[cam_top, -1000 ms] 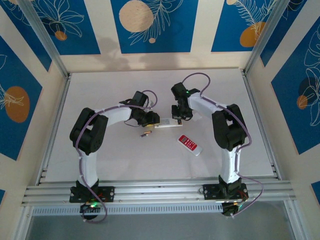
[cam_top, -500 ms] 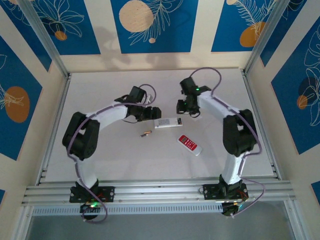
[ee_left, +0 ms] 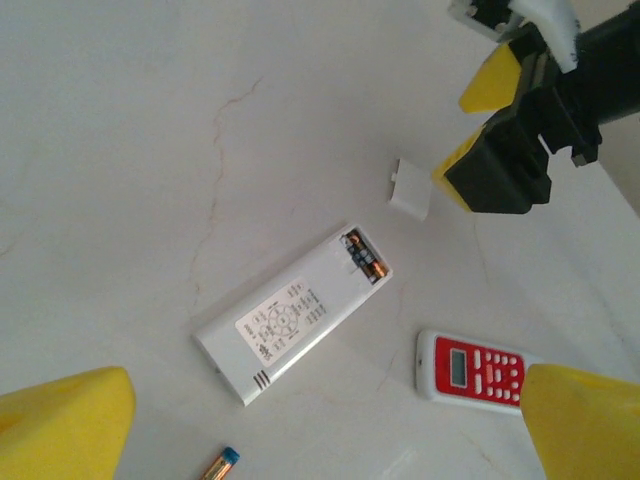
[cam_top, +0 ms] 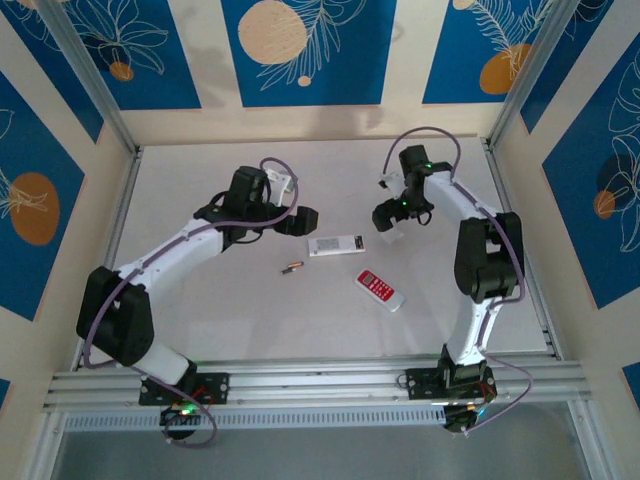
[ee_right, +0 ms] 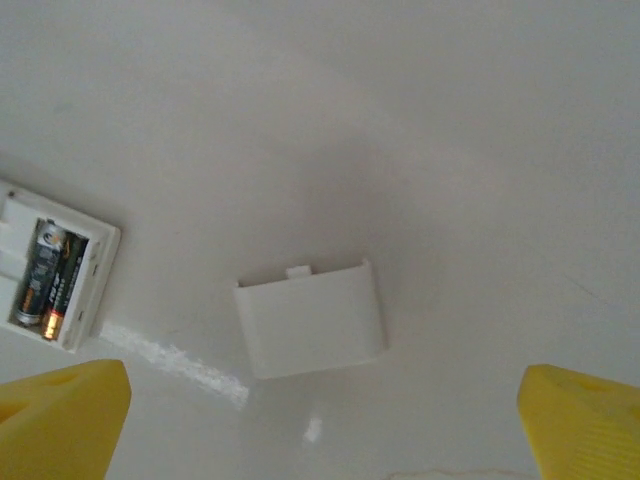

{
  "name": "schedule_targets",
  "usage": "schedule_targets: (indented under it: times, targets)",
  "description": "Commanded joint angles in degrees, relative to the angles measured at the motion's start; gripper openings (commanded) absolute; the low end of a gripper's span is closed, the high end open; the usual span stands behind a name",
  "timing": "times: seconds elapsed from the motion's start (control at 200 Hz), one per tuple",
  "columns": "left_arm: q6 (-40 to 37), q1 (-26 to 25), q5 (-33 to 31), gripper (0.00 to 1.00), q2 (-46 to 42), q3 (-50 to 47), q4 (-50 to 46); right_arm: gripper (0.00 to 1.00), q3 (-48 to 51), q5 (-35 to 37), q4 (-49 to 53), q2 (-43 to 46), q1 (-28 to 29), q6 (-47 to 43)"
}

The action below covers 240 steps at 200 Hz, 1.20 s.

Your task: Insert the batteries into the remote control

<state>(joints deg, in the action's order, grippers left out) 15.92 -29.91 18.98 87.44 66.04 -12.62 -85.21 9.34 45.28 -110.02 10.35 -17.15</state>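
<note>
Left gripper (cam_top: 303, 220) and right gripper (cam_top: 386, 214) hang open and empty, flanking the white remote (ee_left: 295, 315); two batteries (ee_left: 365, 260) sit inside it.

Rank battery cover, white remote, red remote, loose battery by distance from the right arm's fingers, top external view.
1. battery cover, right of centre.
2. white remote, centre, open end toward the cover.
3. red remote, toward the near edge.
4. loose battery, left of both remotes.
</note>
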Motion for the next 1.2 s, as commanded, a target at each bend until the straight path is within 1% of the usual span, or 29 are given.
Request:
schedule_targets:
  times: [0.0,0.145,0.31,0.54,0.665,0.8,0.865,0.975,1.075,1.195]
  targets:
    - [-2.2,-0.1,0.3,0.99,-0.1,-0.9,0.4,0.99,-1.4,-0.9,1.8,-2.9,0.5,-7.4]
    - [-1.6,0.0,0.1,1.0,-0.1,-2.0,1.2,0.94,-2.4,1.6,2.8,-6.7,0.6,-8.3]
    - [-0.8,0.0,-0.2,1.0,1.0,-1.7,1.4,0.88,-1.2,2.3,1.8,-7.8,1.2,-9.0]
    - [-0.6,0.0,-0.3,1.0,1.4,-1.0,1.0,0.69,1.3,6.6,0.1,-9.4,2.5,-12.3]
    - [-0.8,0.0,-0.4,1.0,1.2,-0.9,1.1,0.68,2.7,8.9,-0.3,-9.5,3.1,-13.9]
    - [-1.1,0.1,-0.5,1.0,1.2,-0.6,0.9,0.67,3.8,8.2,0.2,-9.8,3.7,-14.2]
    - [-1.1,0.1,-0.5,1.0,1.0,-0.7,0.9,0.63,4.2,9.1,0.2,-10.4,4.0,-14.5]
    - [-1.2,0.2,-0.5,1.0,0.6,-0.9,0.8,0.56,3.2,8.3,1.3,-11.0,4.0,-14.4]
    - [-1.3,0.1,-1.0,1.0,0.1,-1.3,1.2,0.54,2.3,5.4,2.3,-9.3,3.8,-14.9]
    - [-1.1,0.3,-1.2,1.0,0.2,-1.4,1.7,0.52,3.8,1.4,1.4,-4.3,4.0,-17.5]
